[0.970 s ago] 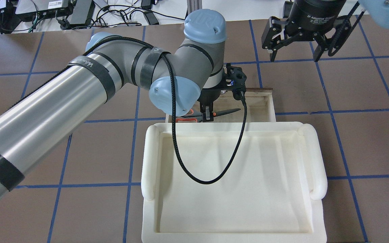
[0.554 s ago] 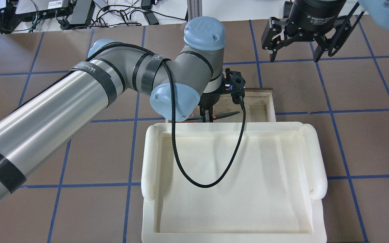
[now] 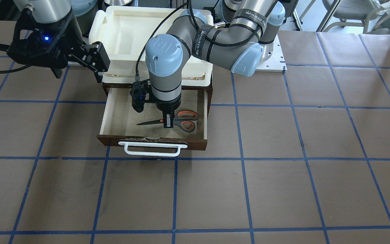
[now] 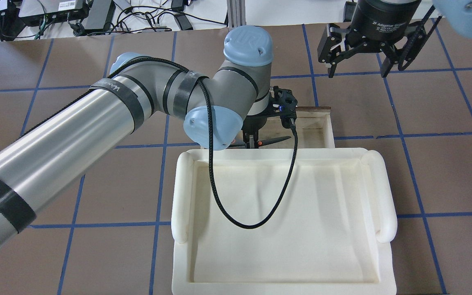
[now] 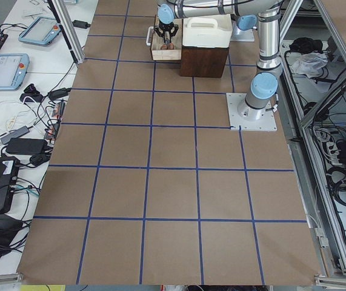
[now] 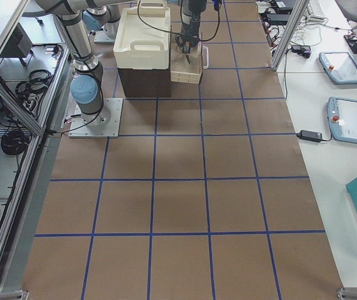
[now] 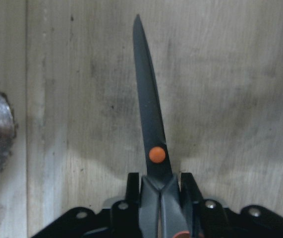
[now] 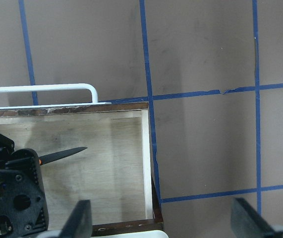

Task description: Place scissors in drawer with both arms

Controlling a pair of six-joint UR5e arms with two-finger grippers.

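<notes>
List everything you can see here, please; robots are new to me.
table: one, brown with blue grid lines
cabinet: one, dark brown, on the table
drawer: one, dark brown, white handle, pulled open
foam tray: one, white, atop the cabinet
scissors: one, grey-orange handles, dark blades, inside the drawer
handheld screens: two, blue-grey, beside the table
arms: two, silver-grey, light blue caps
left gripper: black, shut on the scissors
right gripper: black, open, hovering beside the drawer

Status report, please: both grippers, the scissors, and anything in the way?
Left gripper shut on scissors, low inside open drawer. Right gripper open, hovering off to drawer's side, holding nothing. Nothing seen blocking.
</notes>
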